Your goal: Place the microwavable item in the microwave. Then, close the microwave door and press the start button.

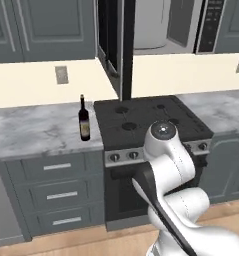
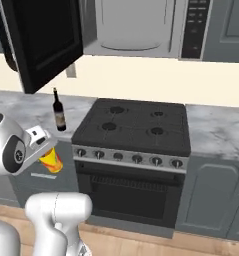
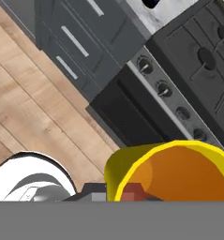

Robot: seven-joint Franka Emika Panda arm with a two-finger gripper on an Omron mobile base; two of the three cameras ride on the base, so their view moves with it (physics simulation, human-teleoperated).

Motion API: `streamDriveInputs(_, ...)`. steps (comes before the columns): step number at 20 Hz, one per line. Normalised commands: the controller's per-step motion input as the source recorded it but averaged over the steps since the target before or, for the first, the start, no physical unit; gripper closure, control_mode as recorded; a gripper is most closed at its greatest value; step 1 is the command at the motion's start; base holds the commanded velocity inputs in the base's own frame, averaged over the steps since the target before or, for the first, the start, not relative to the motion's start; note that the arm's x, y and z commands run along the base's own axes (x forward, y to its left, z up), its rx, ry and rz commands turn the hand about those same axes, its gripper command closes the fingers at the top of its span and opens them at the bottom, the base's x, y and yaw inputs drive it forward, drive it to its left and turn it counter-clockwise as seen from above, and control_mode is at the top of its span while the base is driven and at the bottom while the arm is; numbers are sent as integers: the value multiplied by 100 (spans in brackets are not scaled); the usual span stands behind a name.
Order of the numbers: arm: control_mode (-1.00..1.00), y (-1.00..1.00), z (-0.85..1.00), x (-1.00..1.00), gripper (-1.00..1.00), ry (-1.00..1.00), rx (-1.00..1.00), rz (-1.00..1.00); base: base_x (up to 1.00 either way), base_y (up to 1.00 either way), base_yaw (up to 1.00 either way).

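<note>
My gripper (image 2: pixel 44 149) is shut on the small yellow cup (image 2: pixel 51 160), held low in front of the drawers, left of the stove. In the hand view the cup (image 3: pixel 179 171) looms at the bottom right, its orange inside facing the camera, tilted. High above the stove hangs the grey microwave (image 2: pixel 136 25) with its pale interior (image 1: pixel 153 25) showing. The black glass microwave door (image 2: pixel 43 35) stands swung open to the left and appears edge-on in the left base view (image 1: pixel 126 50). The dark button panel (image 2: pixel 195 27) sits at the microwave's right side.
A dark wine bottle (image 1: pixel 84 120) stands on the marble counter (image 1: pixel 36 130) left of the black stove (image 2: pixel 136 122). The oven's knob row (image 3: pixel 172 98) and grey drawers (image 3: pixel 80 42) lie below the hand. Grey cabinets (image 1: pixel 41 25) flank the microwave.
</note>
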Motion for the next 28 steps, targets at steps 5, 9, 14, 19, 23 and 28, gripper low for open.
streamDriveInputs(5, 100, 0, 0, 0, 100, 0, 0, 0, 0, -100, 0)
streamDriveInputs(9, 100, 0, 0, 0, 100, 0, 0, 0, 35, -74, 6)
streamDriveInputs(14, 100, 0, 0, 0, 100, 0, 0, 0, 89, -8, 1)
streamDriveInputs(19, 100, 0, 0, 0, 100, 0, 0, 0, 58, 11, 0)
streamDriveInputs(23, 100, 0, 0, 0, 100, 0, 0, 0, 53, 8, 0)
streamDriveInputs(28, 100, 0, 0, 0, 100, 0, 0, 0, 39, 23, 0)
